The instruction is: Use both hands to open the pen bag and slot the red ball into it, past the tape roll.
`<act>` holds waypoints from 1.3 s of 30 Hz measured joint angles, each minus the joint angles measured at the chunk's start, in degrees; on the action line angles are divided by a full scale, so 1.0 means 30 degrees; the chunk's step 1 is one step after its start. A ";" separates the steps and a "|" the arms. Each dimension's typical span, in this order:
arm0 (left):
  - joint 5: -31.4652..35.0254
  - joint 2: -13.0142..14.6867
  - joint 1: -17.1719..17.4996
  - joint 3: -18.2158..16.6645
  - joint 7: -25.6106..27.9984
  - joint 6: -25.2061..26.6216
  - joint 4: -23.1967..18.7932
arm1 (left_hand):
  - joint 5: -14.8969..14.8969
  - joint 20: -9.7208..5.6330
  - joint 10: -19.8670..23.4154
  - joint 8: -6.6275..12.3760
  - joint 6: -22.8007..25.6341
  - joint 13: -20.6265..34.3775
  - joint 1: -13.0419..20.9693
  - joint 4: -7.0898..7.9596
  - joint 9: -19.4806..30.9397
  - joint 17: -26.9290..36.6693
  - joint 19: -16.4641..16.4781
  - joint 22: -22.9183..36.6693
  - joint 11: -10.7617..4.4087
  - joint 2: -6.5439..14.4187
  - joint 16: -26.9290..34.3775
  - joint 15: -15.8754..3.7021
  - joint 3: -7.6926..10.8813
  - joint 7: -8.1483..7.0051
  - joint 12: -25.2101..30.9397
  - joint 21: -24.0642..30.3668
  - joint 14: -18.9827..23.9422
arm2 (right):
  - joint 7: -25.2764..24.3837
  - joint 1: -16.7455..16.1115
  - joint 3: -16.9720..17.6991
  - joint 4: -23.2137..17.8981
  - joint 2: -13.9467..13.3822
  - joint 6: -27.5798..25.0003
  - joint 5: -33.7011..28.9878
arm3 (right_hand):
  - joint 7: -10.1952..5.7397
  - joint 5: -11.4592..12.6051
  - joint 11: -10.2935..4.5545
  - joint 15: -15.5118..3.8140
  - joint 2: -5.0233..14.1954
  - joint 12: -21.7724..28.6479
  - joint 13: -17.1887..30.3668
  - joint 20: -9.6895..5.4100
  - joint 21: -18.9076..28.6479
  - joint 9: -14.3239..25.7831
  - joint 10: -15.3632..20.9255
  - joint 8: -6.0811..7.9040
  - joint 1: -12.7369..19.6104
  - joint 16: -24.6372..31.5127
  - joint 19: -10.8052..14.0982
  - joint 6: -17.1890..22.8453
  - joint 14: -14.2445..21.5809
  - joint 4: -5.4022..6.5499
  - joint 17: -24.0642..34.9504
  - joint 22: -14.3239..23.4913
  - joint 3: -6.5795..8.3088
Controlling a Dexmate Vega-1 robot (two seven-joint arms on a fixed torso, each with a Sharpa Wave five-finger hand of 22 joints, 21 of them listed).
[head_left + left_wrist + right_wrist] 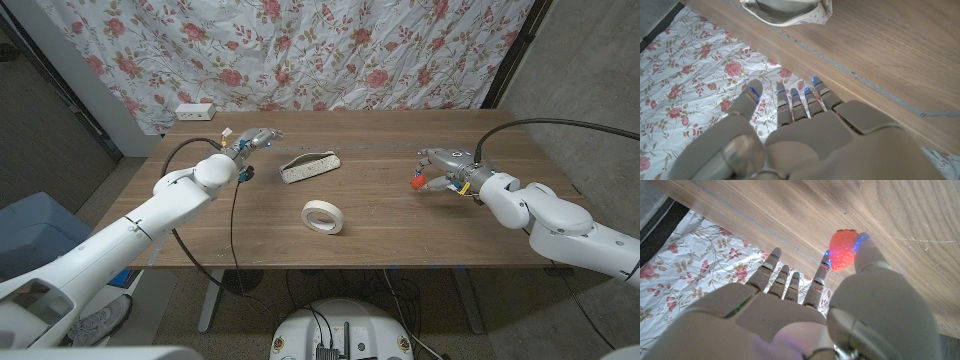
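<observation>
The pen bag [308, 165], a small pale pouch, lies at the table's far middle; in the left wrist view its mouth [785, 12] gapes a little. My left hand [252, 143] hovers just left of the bag, apart from it, fingers [800, 102] spread and holding nothing. The white tape roll [323, 217] lies flat nearer me, in front of the bag. On the right, my right hand [443, 168] is low over the table, with the red ball [417, 182] at its fingertips. The right wrist view shows the ball [842, 250] pinched between thumb and a finger.
A white power strip [195, 112] sits at the table's back left corner. A black cable [236, 225] hangs from my left arm across the table's left part. A flowered cloth [330, 50] hangs behind the table [400, 235].
</observation>
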 measured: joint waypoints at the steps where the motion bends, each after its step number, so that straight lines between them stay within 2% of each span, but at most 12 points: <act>1: 0.0212 0.0011 -0.0202 0.0256 0.0038 0.0235 -0.0198 | 0.0000 0.0027 0.0127 0.0073 0.0209 -0.0001 0.0183 0.0000 0.0000 -0.0001 0.0097 0.0000 -0.0087 -0.0124 0.0001 0.0004 0.0000 -0.0042 0.0000 0.0000 0.0145 | -0.0011 0.0016 0.0000 0.0004 0.0018 0.0038 0.0016 | -0.0003 -0.0001 0.0065 0.0000 0.0003 0.0000 -0.0001 0.0000 -0.0001 0.0001 0.0064 0.0000 -0.0003 0.0000 0.0000 0.0003 0.0000 0.0000 0.0000 -0.0001 0.0000; 12: 0.2962 -0.0110 -0.1301 0.1696 0.0240 0.3230 -0.0995 | 0.0000 0.0000 0.1590 0.0354 0.2200 0.0000 0.2186 -0.0087 -0.0002 0.0001 0.0805 0.0001 -0.0662 -0.1323 0.0000 -0.0050 -0.0089 -0.0581 -0.0001 0.0000 0.1544 | -0.0137 0.0209 -0.0054 0.0219 0.0234 0.0226 0.0057 | -0.0041 -0.0011 0.0096 0.0000 0.0079 -0.0146 -0.0002 -0.0001 -0.0006 0.0001 0.0095 -0.0001 -0.0073 0.0000 0.0000 0.0040 0.0000 -0.0001 0.0091 0.0000 0.0001; 14: 0.3547 -0.0247 -0.1750 0.2271 0.0206 0.3891 -0.1218 | 0.0000 0.0006 0.1653 0.0420 0.2635 0.0000 0.2586 -0.0091 -0.0003 0.0001 0.1017 0.0001 -0.0725 -0.1527 0.0001 0.0001 -0.0228 -0.0613 -0.0001 0.0000 0.1630 | -0.0178 0.0251 -0.0085 0.0292 0.0286 0.0363 0.0062 | -0.0003 -0.0012 0.0097 0.0000 0.0080 -0.0146 -0.0003 0.0000 -0.0006 0.0002 0.0095 -0.0003 -0.0071 0.0000 0.0000 0.0079 0.0000 -0.0002 0.0091 0.0000 0.0001; 22: 0.5114 -0.0668 -0.2535 0.3312 0.0044 0.5675 -0.1525 | 0.0000 0.0137 0.2471 0.0710 0.4495 0.0099 0.4187 -0.0072 0.0018 0.0001 0.1352 0.0001 -0.0860 -0.2260 0.0000 -0.0036 -0.0510 -0.0597 -0.0002 0.0000 0.2142 | -0.0325 0.0349 -0.0164 0.0469 0.0417 0.0487 0.0059 | 0.0060 -0.0015 0.0096 0.0000 0.0182 -0.0146 -0.0004 -0.0001 -0.0006 0.0001 0.0095 0.0110 0.0036 0.0000 0.0000 0.0146 -0.0001 -0.0003 0.0090 0.0000 0.0001; 23: 0.5370 -0.0668 -0.2535 0.3312 0.0025 0.5983 -0.1525 | 0.0000 0.0187 0.2465 0.0710 0.4652 0.0099 0.4298 -0.0085 0.0067 0.0001 0.1421 0.0002 -0.0855 -0.2382 0.0000 -0.0066 -0.0523 -0.0587 -0.0001 0.0000 0.2174 | -0.0325 0.0363 -0.0177 0.0492 0.0433 0.0487 0.0059 | 0.0060 -0.0015 0.0096 0.0000 0.0182 -0.0146 -0.0004 -0.0001 -0.0005 0.0001 0.0094 0.0115 0.0036 0.0000 0.0000 0.0147 -0.0001 -0.0003 0.0090 0.0000 0.0001; 25: 0.5670 -0.0668 -0.2535 0.3312 -0.0001 0.6350 -0.1525 | 0.0000 0.0148 0.2144 0.0710 0.4772 0.0099 0.4686 0.0014 0.0092 0.0002 0.1566 0.0002 -0.0535 -0.2515 0.0000 -0.0038 -0.0647 -0.0520 -0.0140 0.0000 0.2291 | -0.0325 0.0380 -0.0197 0.0515 0.0461 0.0487 0.0059 | 0.0060 -0.0016 0.0096 0.0000 0.0182 -0.0146 -0.0004 -0.0001 -0.0006 0.0001 0.0094 0.0115 0.0036 0.0000 0.0000 0.0147 -0.0001 -0.0003 0.0090 0.0000 0.0001; 26: 0.5846 -0.0915 -0.2879 0.3793 -0.0023 0.6551 -0.1645 | 0.0000 0.0233 0.2049 0.0710 0.4849 0.0098 0.4793 -0.0042 0.0091 0.0002 0.1653 0.0002 -0.0441 -0.2622 0.0000 -0.0039 -0.0703 -0.0443 -0.0164 0.0000 0.2350 | -0.0390 0.0388 -0.0205 0.0522 0.0477 0.0521 0.0029 | 0.0060 -0.0016 0.0096 0.0000 0.0178 -0.0146 -0.0004 -0.0001 -0.0005 0.0001 0.0094 0.0115 0.0033 0.0000 0.0000 0.0146 -0.0001 -0.0003 0.0090 0.0000 0.0001; 27: 0.5901 -0.0915 -0.2879 0.3793 -0.0031 0.6616 -0.1645 | 0.0000 0.0292 0.1949 0.0709 0.4876 0.0098 0.4866 -0.0039 0.0091 0.0002 0.1712 0.0002 -0.0341 -0.2696 0.0000 -0.0065 -0.0700 -0.0416 -0.0163 0.0000 0.2378 | -0.0390 0.0391 -0.0210 0.0525 0.0484 0.0521 0.0029 | 0.0060 -0.0017 0.0096 0.0000 0.0177 -0.0146 -0.0003 -0.0001 -0.0005 0.0002 0.0094 0.0114 0.0033 0.0000 0.0000 0.0146 -0.0001 -0.0003 0.0090 -0.0001 0.0001; 34: 0.7069 -0.1282 -0.3490 0.4615 -0.0418 0.7968 -0.1766 | 0.0000 0.0342 0.1987 0.0709 0.5804 0.0097 0.5520 0.0035 0.0090 0.0044 0.1901 0.0020 -0.0172 -0.2847 0.0000 -0.0063 -0.0931 -0.0512 -0.0230 0.0000 0.2728 | -0.0448 0.0396 -0.0242 0.0564 0.0546 0.0534 -0.0035 | 0.0060 0.0005 0.0096 0.0000 0.0175 -0.0146 -0.0004 -0.0001 -0.0005 0.0002 0.0093 0.0182 0.0031 0.0000 0.0000 0.0146 -0.0001 -0.0003 0.0089 0.0000 0.0001; 39: 0.7827 -0.1672 -0.4334 0.5694 -0.0846 0.8956 -0.1816 | 0.0074 0.0374 0.2198 0.0781 0.6667 0.0096 0.6086 0.0037 0.0089 0.0042 0.2069 0.0049 0.0038 -0.3008 0.0000 -0.0065 -0.1089 -0.0329 -0.0229 0.0000 0.2856 | -0.0524 0.0391 -0.0260 0.0579 0.0570 0.0537 -0.0076 | 0.0162 0.0005 0.0096 0.0000 0.0173 -0.0146 -0.0005 -0.0001 -0.0005 0.0002 0.0093 0.0185 0.0030 0.0000 0.0000 0.0248 0.0000 -0.0003 0.0088 0.0000 0.0002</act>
